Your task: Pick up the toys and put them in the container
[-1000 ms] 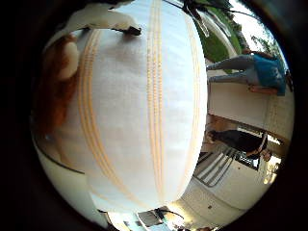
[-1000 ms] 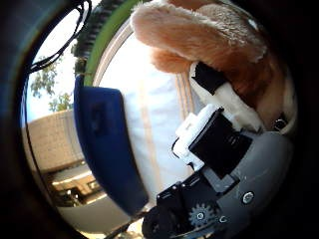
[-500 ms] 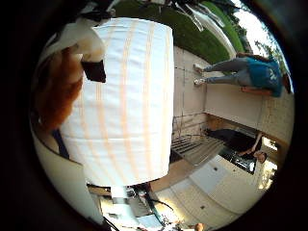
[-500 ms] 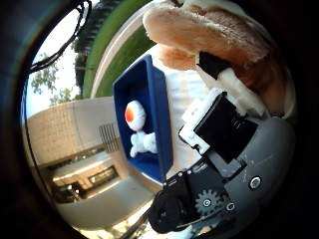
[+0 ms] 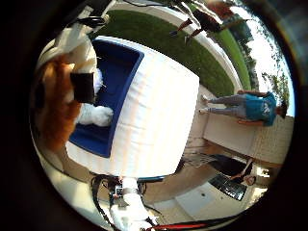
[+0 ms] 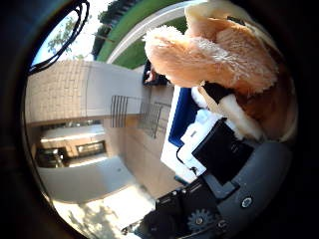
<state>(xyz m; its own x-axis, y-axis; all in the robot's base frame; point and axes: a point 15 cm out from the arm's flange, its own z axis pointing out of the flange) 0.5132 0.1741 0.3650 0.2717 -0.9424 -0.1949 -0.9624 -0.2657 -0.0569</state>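
My right hand (image 6: 225,158) is shut on a furry orange, tan and cream plush toy (image 6: 215,59), which fills much of the thumb side view close to the palm. One black fingertip (image 5: 83,87) presses against the toy's fur (image 5: 54,107). Below the toy lies a blue container (image 5: 117,72) on a table with a white striped cloth (image 5: 161,120). A white toy (image 5: 95,115) rests inside the container. The plush hangs over the container's near end and hides part of it.
The table stands outdoors on paving beside a green lawn (image 5: 163,36). A brick wall (image 6: 57,89) and a metal railing (image 6: 142,117) stand off to the side. A white piece of equipment (image 5: 129,208) stands at the table's foot.
The little finger side view has shifted, and the blue container with the white toy has come into sight. The plush stays in the hand.
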